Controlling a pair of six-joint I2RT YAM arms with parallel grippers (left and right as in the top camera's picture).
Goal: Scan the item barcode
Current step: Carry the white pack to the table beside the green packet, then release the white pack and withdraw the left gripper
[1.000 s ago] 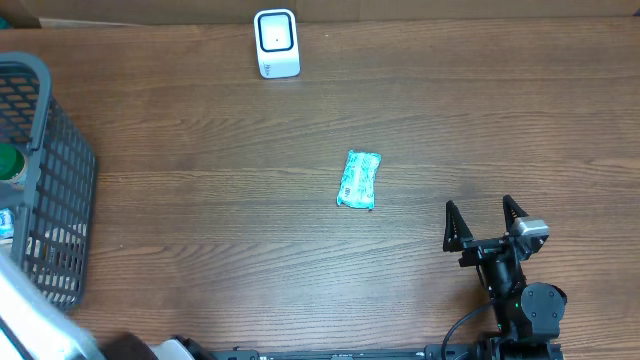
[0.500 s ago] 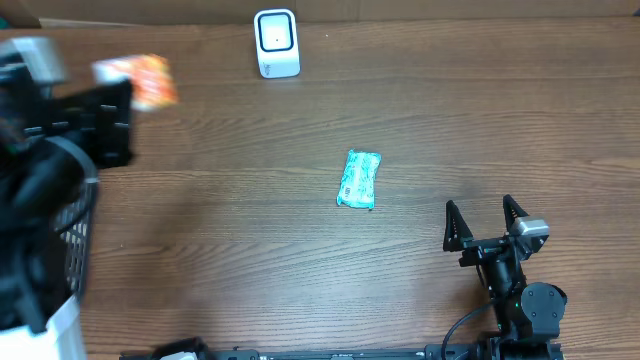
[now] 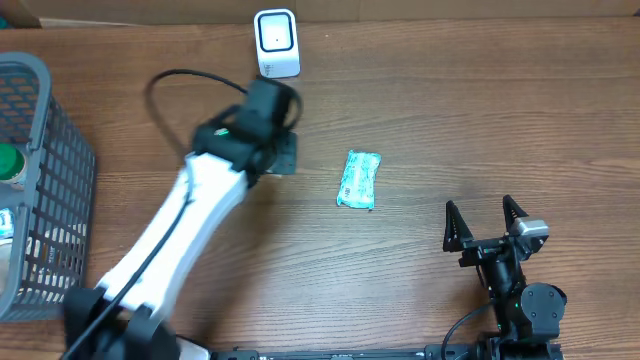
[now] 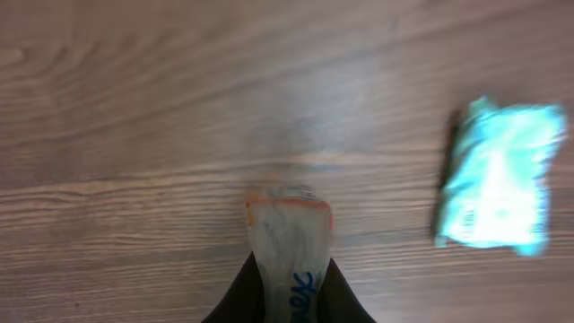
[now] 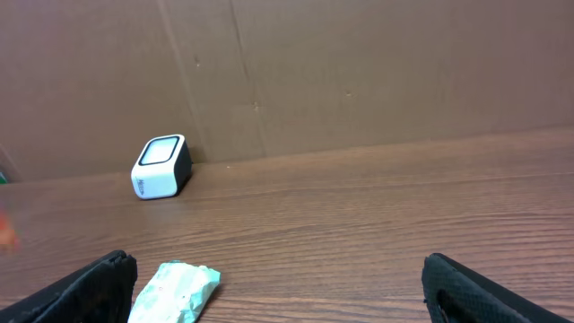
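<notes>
Sachet, clear plastic with orange edge (image 4: 289, 224), is clamped in left gripper (image 4: 291, 280), long axis pointing forward. White boxy scanner (image 3: 276, 42) lies near at 12 o'clock. Right gripper (image 3: 486, 222) stands wide apart, farther away.

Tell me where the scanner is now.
In the overhead view the scanner stands at the far edge of the table, a little left of centre, just beyond the left hand; the teal packet lies nearer and to its right.
</notes>
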